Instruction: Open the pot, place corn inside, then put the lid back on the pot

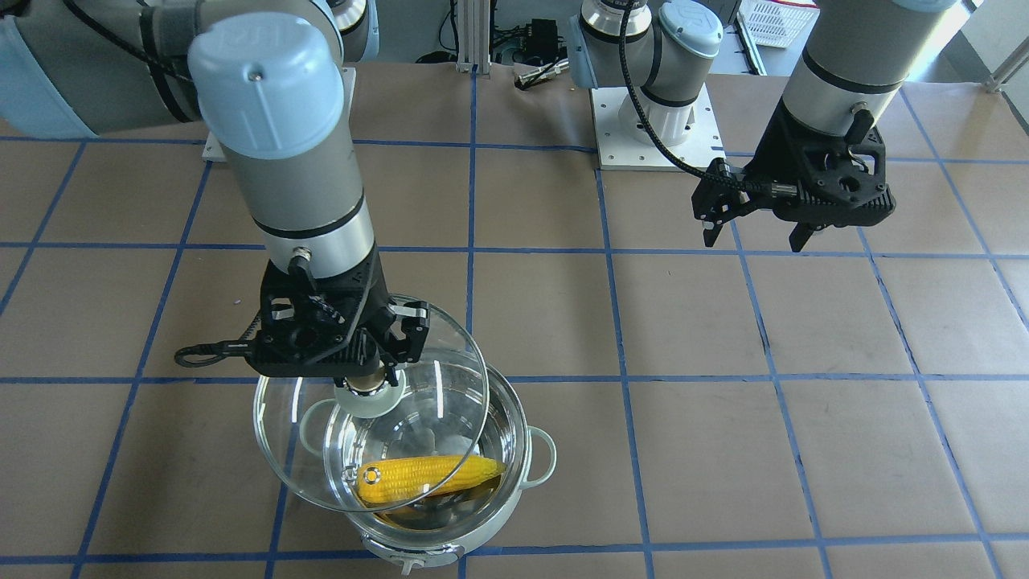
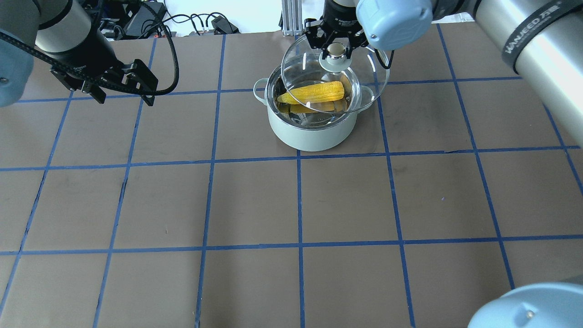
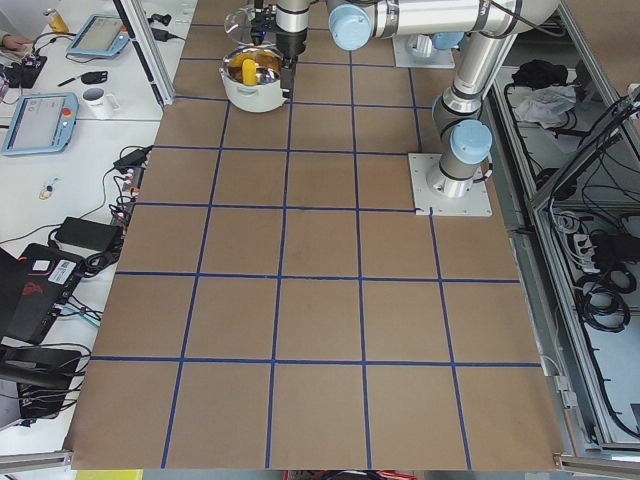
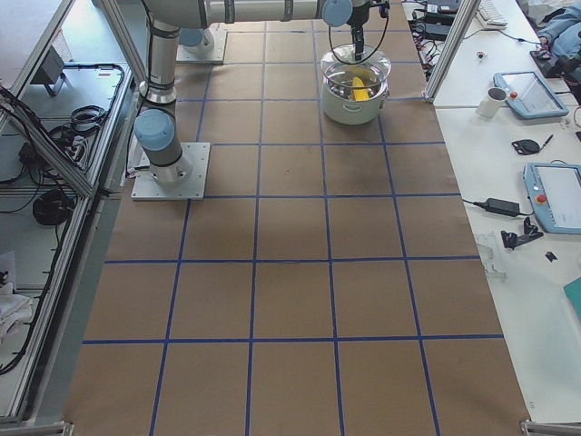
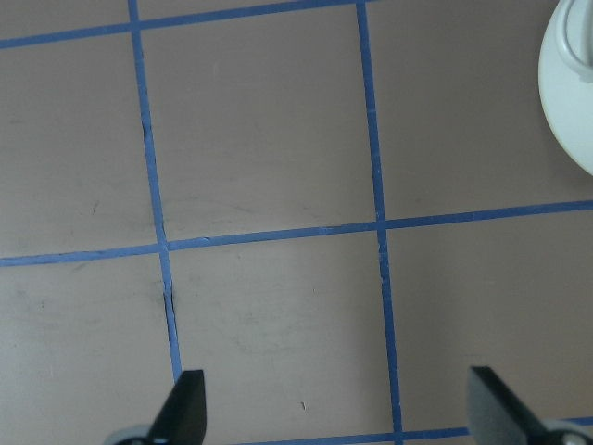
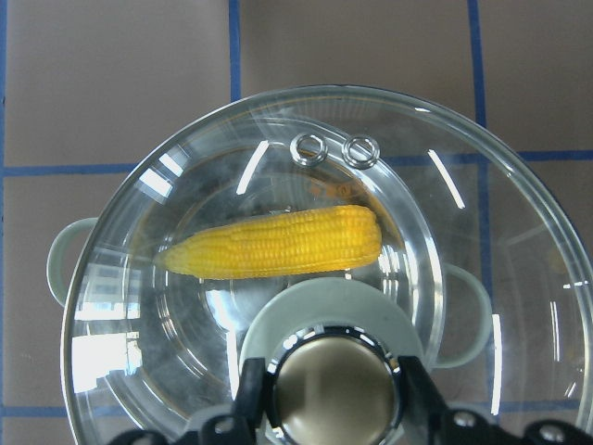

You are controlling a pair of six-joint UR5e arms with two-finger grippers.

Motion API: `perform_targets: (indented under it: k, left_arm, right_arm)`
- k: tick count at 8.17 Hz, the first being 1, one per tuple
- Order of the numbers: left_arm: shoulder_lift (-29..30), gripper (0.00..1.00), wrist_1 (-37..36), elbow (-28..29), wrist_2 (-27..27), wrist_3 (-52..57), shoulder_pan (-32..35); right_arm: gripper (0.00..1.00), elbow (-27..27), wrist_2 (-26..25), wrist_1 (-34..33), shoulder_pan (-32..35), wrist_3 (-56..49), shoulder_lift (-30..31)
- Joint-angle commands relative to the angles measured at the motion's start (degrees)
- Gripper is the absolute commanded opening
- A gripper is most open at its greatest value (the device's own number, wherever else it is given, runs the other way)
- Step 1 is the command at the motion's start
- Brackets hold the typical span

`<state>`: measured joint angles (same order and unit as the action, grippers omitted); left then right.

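Corn (image 1: 430, 476) already in pot (image 2: 309, 136), by table's (image 2: 319, 205) far edge. R gripper (image 1: 368, 384) pinches lid (image 1: 438, 378) knob (image 6: 334, 387); lid tilted, off-centre above pot. L gripper (image 1: 754, 239) spread, empty. Left: seat lid.

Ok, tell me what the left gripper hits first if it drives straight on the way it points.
Probably the bare brown table paper: the open left gripper points down at it, with nothing between. The pot sits off to the side, outside that line.
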<state>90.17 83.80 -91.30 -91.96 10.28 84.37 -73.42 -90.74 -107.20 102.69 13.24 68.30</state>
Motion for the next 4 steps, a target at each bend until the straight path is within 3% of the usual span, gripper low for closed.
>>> perform_targets:
  k: [1,4]
  left_arm:
    - [0.0,1.0,1.3,-0.2,0.0,-4.1,-0.1]
    - [-0.2,1.0,1.0,-0.2,0.7,-4.4,0.0]
  right_arm:
    - [0.22,-0.1,0.3,-7.0,2.5,4.3,-5.5]
    - [0.22,-0.1,0.3,-7.1,2.5,3.9,-6.2]
